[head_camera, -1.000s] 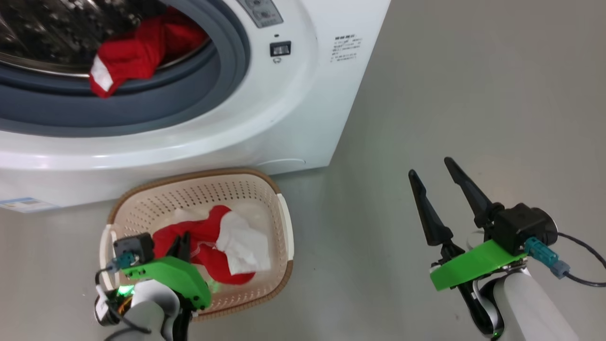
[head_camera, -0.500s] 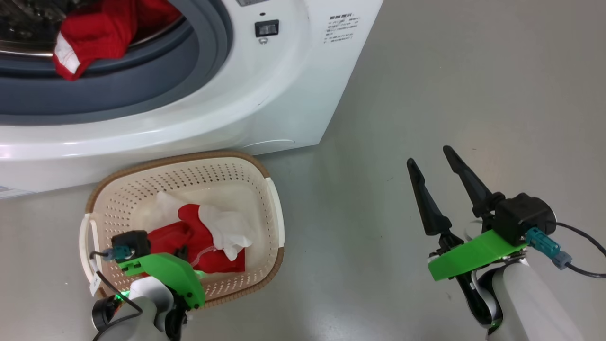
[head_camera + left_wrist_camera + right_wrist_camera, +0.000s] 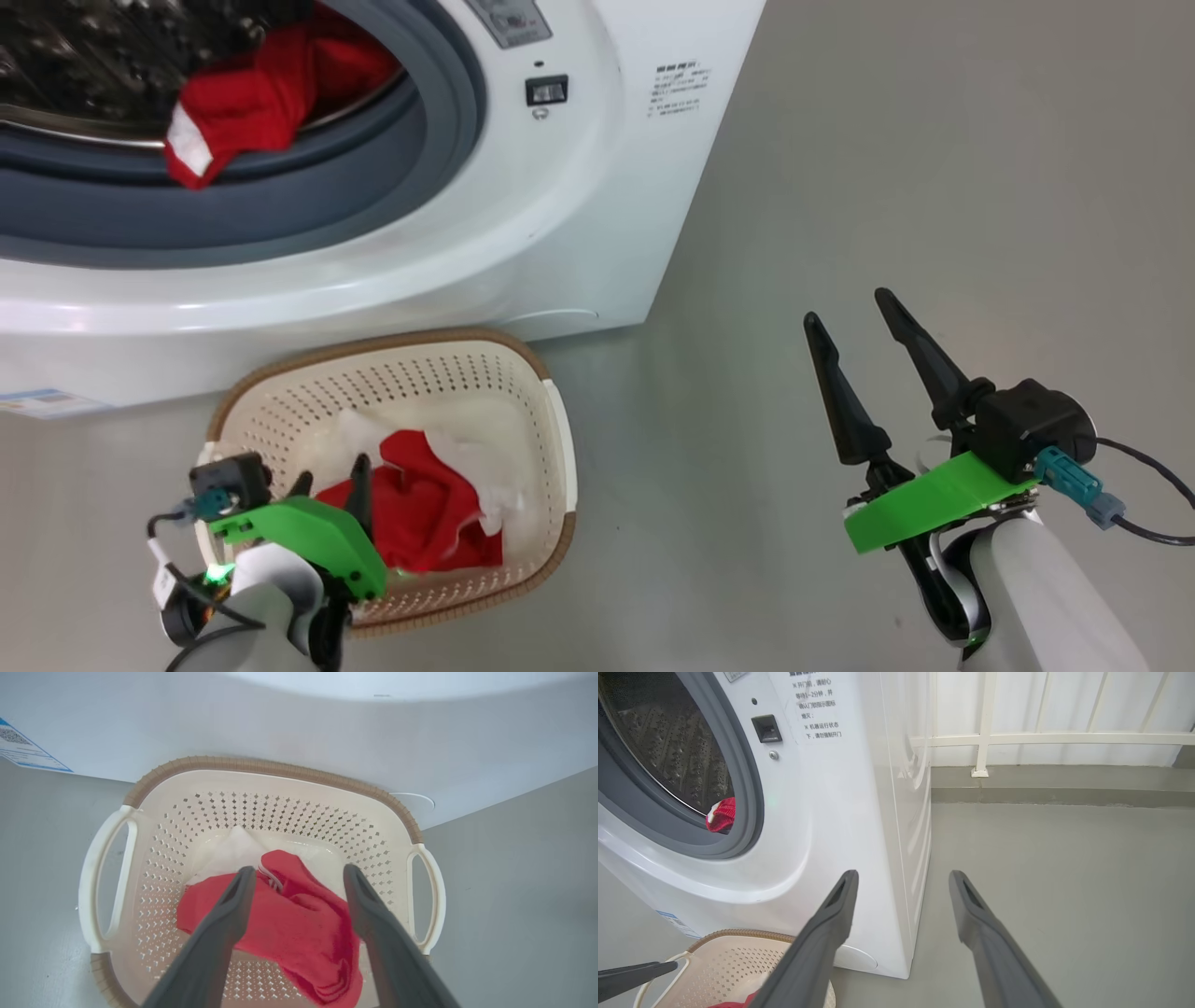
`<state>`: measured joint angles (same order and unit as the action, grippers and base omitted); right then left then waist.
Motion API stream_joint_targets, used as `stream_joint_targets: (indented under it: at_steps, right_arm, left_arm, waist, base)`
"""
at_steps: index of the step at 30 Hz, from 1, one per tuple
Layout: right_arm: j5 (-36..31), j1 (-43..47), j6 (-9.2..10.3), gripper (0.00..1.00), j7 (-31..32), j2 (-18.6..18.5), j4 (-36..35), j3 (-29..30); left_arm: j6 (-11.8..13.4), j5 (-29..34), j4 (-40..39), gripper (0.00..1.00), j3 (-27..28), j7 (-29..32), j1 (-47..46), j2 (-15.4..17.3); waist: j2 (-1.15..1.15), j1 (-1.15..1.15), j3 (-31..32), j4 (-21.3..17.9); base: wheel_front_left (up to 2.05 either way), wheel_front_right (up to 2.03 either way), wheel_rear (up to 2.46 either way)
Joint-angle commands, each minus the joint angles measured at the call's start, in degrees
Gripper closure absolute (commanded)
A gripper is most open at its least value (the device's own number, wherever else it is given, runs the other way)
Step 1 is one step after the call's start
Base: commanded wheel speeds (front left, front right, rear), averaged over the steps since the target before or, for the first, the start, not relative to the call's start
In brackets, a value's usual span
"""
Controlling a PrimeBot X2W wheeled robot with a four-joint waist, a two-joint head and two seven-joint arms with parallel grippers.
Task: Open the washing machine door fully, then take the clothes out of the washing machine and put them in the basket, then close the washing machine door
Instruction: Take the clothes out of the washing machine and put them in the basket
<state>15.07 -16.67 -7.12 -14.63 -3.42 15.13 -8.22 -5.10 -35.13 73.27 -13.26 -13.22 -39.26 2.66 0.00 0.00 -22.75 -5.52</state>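
Already got some clothes [image 3: 299, 924] into basket [image 3: 280, 767], below left gripper [image 3: 299, 872], spread and empty. Holding right gripper [image 3: 848, 310] spread too, over floor [image 3: 887, 140]. Must yet fetch red piece [image 3: 252, 103] from drum [image 3: 93, 56], then shut door.

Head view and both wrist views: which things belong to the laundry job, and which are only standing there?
Job: washing machine; red garment in its drum; basket; red and white clothes in the basket.
Not the job: white railing; grey floor; blue-edged sticker low on the machine.
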Motion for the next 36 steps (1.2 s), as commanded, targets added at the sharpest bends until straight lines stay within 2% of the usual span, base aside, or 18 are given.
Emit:
stream_joint_targets:
  at_steps: [1, 5, 16, 22, 28, 31, 36]
  right_arm:
    - [0.7, 0.8, -0.36, 0.00, -0.4, 0.2, -1.0, -1.0]
    - [0.5, 1.8, -0.36, 0.00, -0.4, 0.2, -0.6, -0.5]
    - [-0.3, 4.1, -0.36, 0.00, -0.4, 0.3, -0.3, 0.0]
    - [-1.4, 6.0, -0.36, 0.00, -0.4, 0.4, -0.3, 0.8]
    - [-1.9, 8.1, -0.36, 0.00, -0.4, 0.4, -0.4, 1.2]
    - [-2.4, 9.9, -0.36, 0.00, -0.4, 0.5, -0.6, 2.0]
    - [-3.2, 11.7, -0.36, 0.00, -0.4, 0.5, -1.6, 2.6]
  left_arm:
    - [-0.5, -0.4, -1.2, 0.00, 1.3, -1.0, 0.8, 2.0]
    - [-0.8, -0.3, -4.6, 0.00, 2.2, -1.7, 2.2, 2.9]
    - [-0.6, 4.3, -25.8, 0.00, 8.3, -1.8, 13.7, 4.2]
    - [0.4, 8.2, -37.7, 0.00, 11.3, -1.8, 21.1, 3.5]
    - [-0.1, 9.7, -46.4, 0.00, 12.2, -1.8, 27.3, 2.5]
    - [0.4, 11.9, -52.6, 0.00, 13.2, -1.8, 31.8, 2.3]
    - [0.6, 13.1, -57.9, 0.00, 13.5, -1.8, 36.2, 2.1]
  waist:
    - [0.00, 0.00, 1.5, 0.6]
    - [0.00, 0.00, 3.7, 1.1]
    - [0.00, 0.00, 10.6, 1.8]
    - [0.00, 0.00, 14.8, 1.9]
    - [0.00, 0.00, 18.3, 1.9]
    - [0.00, 0.00, 21.0, 1.9]
    - [0.00, 0.00, 23.1, 1.9]
  base:
    - [0.00, 0.00, 0.00]
    - [0.00, 0.00, 0.00]
    - [0.00, 0.00, 0.00]
    - [0.00, 0.00, 0.00]
    - [0.00, 0.00, 0.00]
    - [0.00, 0.00, 0.00]
    - [0.00, 0.00, 0.00]
